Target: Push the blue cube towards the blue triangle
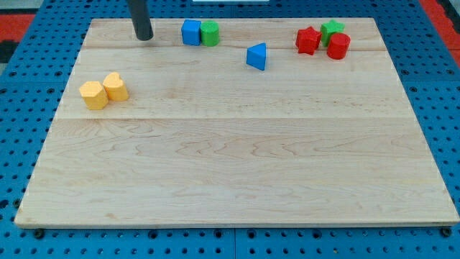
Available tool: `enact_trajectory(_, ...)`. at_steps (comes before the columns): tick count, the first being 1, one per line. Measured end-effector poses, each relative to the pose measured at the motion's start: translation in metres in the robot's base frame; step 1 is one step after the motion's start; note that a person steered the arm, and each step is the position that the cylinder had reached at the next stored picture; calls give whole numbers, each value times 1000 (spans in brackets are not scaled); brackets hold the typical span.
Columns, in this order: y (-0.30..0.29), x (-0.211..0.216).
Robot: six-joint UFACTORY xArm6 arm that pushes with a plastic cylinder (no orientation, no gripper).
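The blue cube (190, 32) sits near the board's top edge, touching a green cylinder (210, 33) on its right. The blue triangle (256, 56) lies to the right of and a little below them, apart from both. My tip (144, 37) is at the top of the board, to the left of the blue cube with a clear gap between them. The rod rises out of the view's top.
Two yellow blocks (103, 91) touch each other at the board's left. Two red blocks (308, 40) (338, 45) and a green block (331, 29) cluster at the top right. The wooden board (237, 158) lies on a blue pegboard.
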State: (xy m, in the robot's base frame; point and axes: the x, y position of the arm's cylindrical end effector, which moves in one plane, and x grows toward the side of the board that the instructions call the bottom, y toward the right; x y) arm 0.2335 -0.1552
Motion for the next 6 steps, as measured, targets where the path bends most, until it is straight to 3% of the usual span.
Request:
enact_trajectory(2, 39, -9)
enact_trajectory(4, 99, 86)
enact_trajectory(6, 103, 77)
